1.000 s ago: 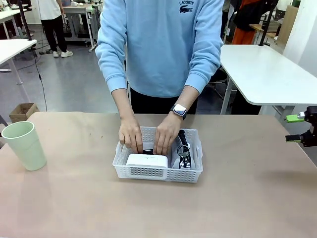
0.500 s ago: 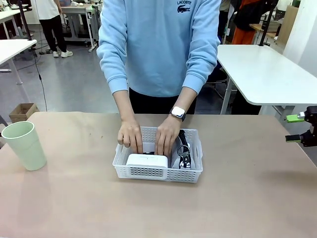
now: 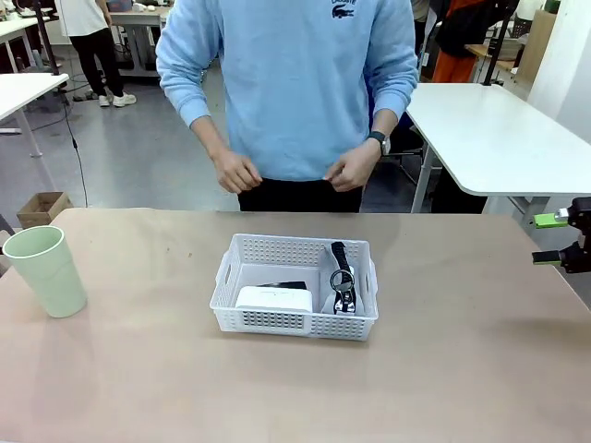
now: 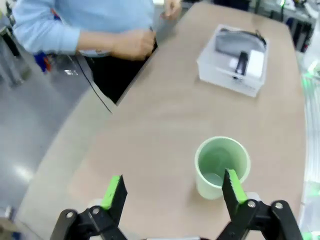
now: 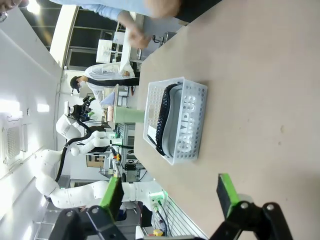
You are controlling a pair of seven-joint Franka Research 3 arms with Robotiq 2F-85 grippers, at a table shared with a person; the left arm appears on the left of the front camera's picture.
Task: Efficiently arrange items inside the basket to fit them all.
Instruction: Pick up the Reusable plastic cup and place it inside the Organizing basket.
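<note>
Change: the person's hands (image 3: 237,173) (image 3: 349,172), down in the basket (image 3: 277,320) a moment ago, are now lifted clear and held at the waist; nothing is being touched.
Meaning: the packing inside looks settled; the cup (image 3: 46,269) stands upright on the surface, well left of the basket, so I'd judge one item is left to fit.
Count: one basket; inside it one grey case (image 4: 234,42), one white block (image 3: 274,299), one black stapler (image 4: 241,62); one cup outside.
Jaws: left gripper (image 4: 172,185) spread wide and empty, near the cup; right gripper (image 3: 552,239) likewise released, at the surface's right edge.

tan table (image 3: 462,369) — white basket (image 3: 294,321), green cup (image 3: 46,272)
</note>
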